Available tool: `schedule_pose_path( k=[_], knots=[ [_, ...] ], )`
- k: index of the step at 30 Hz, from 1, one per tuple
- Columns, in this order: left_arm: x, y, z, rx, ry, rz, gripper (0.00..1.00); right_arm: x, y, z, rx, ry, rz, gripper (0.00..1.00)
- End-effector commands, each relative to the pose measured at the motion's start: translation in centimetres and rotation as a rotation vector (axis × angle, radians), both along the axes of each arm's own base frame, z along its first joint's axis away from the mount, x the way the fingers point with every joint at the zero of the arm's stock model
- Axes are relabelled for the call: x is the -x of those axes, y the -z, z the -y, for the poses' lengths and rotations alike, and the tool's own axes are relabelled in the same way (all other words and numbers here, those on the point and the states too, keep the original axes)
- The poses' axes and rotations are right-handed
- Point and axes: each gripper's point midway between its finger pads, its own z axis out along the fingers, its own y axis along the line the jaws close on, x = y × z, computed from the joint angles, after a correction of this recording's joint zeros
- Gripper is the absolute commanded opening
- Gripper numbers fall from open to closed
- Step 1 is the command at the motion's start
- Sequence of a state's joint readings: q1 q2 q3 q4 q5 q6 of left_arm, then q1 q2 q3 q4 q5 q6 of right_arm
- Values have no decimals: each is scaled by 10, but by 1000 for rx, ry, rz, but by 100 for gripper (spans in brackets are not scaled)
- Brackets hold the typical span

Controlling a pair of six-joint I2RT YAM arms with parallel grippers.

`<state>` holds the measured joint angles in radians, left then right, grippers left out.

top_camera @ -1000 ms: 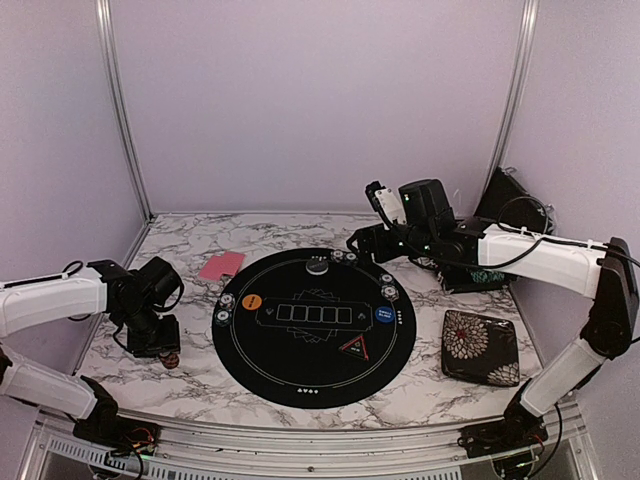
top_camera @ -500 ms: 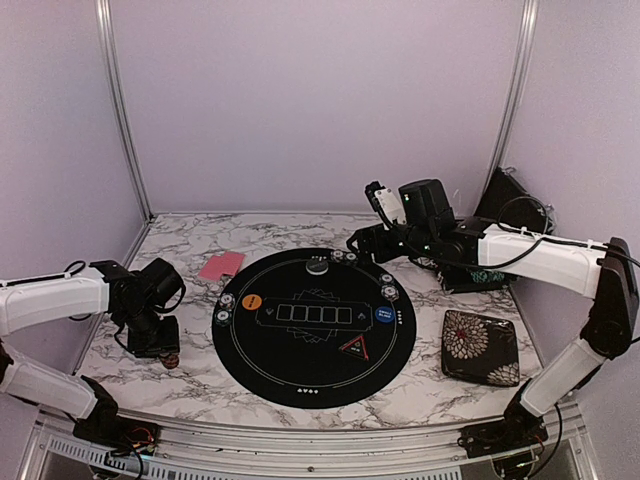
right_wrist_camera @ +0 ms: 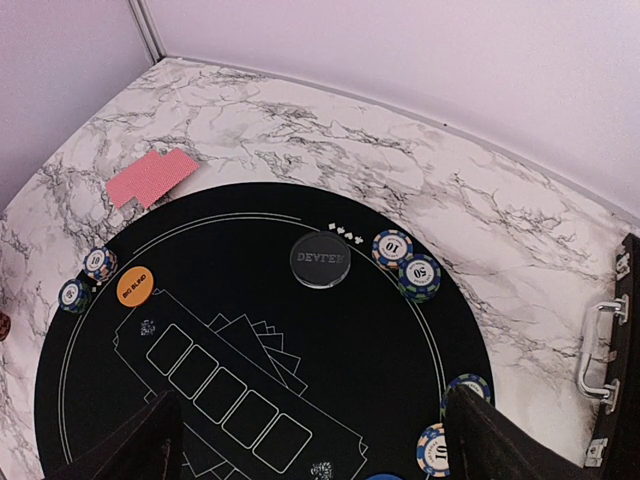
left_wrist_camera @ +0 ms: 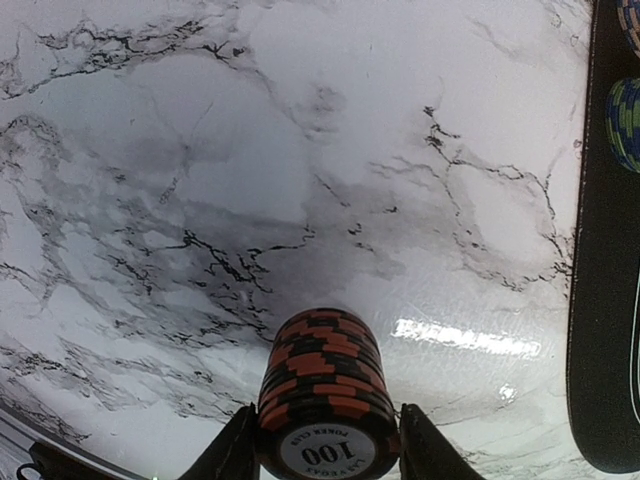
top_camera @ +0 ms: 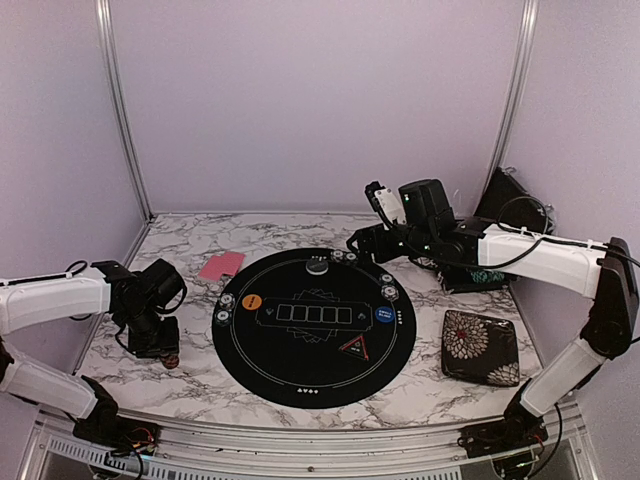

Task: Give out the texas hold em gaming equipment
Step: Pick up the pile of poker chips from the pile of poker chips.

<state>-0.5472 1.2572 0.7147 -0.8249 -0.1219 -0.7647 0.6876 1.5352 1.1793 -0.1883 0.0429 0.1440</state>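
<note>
**Left hand closes on the loose chip stack**

Since a second ago the left hand (left_wrist_camera: 325, 428) has drawn its fingers in, and they now press both sides of the orange-and-black chip stack (left_wrist_camera: 322, 375). The arm itself has hardly shifted, and the right arm has not stirred. That stack stands upright on the counter (left_wrist_camera: 300, 150) just off the near-left edge of the round black mat (top_camera: 310, 385), its long axis pointing up into the hand. The coming move, as I judge it, runs rightward from there onto the mat, and the left arm is plainly the nearer one.

On the mat, the triangle marker (top_camera: 355, 347) lies toward the near right, with the orange button (top_camera: 252, 300) at the left and the blue button (top_camera: 384, 316) at the right. Small chip stacks (top_camera: 222, 317) sit on the left rim. Farther off, the dealer disc (top_camera: 317, 266) sits at the mat's far rim and the pink-backed cards (top_camera: 221, 265) lie off its far-left edge. The right hand (right_wrist_camera: 315, 435) hovers above that far rim, fingers spread wide, holding nothing.

Whether the pinched stack has left the counter cannot be told: the fingers hide its foot, and from above the hand covers most of it
</note>
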Motion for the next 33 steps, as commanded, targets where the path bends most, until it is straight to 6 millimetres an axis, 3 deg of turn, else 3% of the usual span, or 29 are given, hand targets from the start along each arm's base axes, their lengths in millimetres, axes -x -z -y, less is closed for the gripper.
schedule_pose_path(
  k=[1,14,33],
  knots=[
    [7,3,-6,-36,-5,-24,48,-4,-16,-7,-16,-15,31,87],
    [6,1,-7,-39,-6,-11,42,-3,-16,-9,-17,-24,29,87],
    [6,-5,-8,-34,-8,5,42,-3,-16,-10,-16,-28,23,88]
  ],
)
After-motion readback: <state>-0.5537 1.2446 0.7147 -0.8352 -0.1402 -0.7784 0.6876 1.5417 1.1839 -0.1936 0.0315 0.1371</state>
